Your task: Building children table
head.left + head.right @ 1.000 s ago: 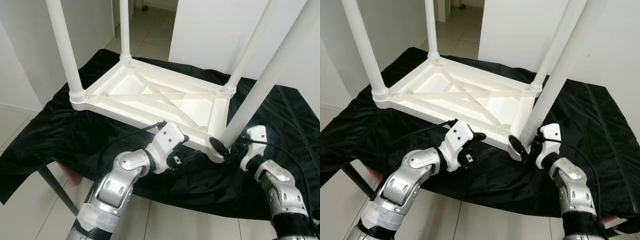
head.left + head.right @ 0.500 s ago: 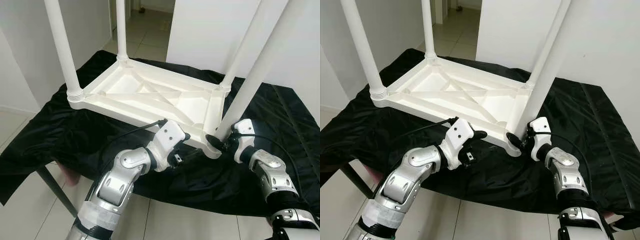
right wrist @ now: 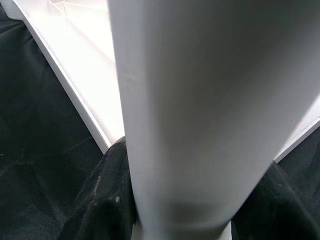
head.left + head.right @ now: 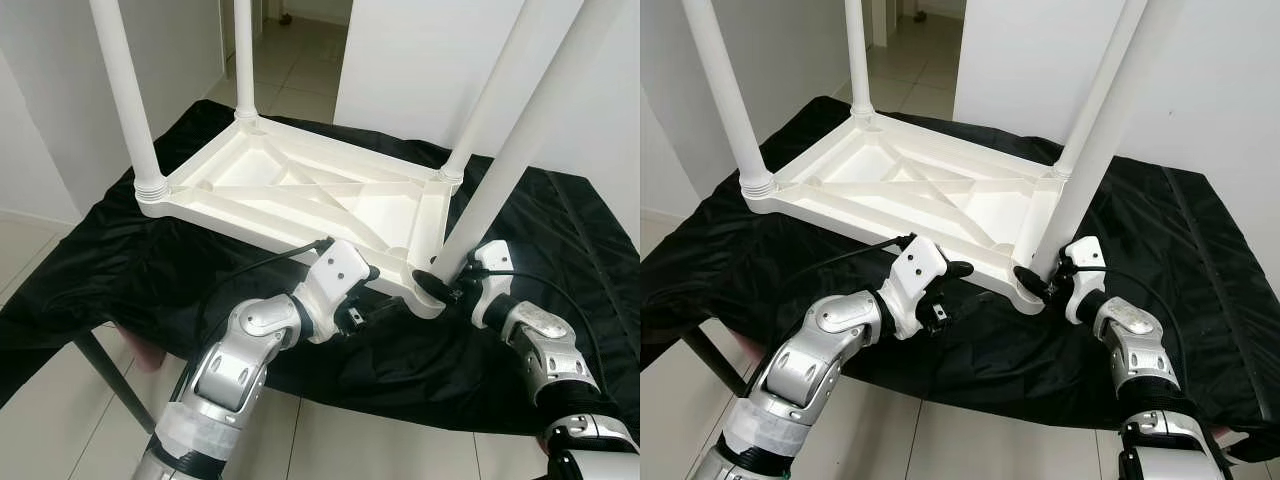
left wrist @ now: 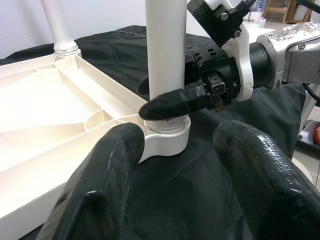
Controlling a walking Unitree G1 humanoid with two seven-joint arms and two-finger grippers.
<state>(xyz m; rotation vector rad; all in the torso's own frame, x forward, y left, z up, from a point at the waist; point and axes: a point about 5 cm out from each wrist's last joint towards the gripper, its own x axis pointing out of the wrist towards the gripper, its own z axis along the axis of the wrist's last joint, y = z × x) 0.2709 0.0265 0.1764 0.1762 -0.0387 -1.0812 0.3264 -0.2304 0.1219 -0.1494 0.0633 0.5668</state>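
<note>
On the black cloth (image 4: 120,270) the tabletop (image 4: 300,195) lies upside down with three legs up, and at its near right corner I have the fourth leg (image 4: 500,170) standing in its socket (image 5: 167,137) — leaning a little, by my reading. To seat it well I'd bring the leg plumb over the socket and push or twist straight down its axis while the frame is kept from sliding on the cloth. My right gripper (image 4: 445,285) pinches the leg just above the socket, fingers (image 5: 175,102) pressed to either side of it; my left gripper (image 5: 175,180) sits beside the corner with its fingers spread wide, holding nothing — its fingertips stop short of the socket rim.
</note>
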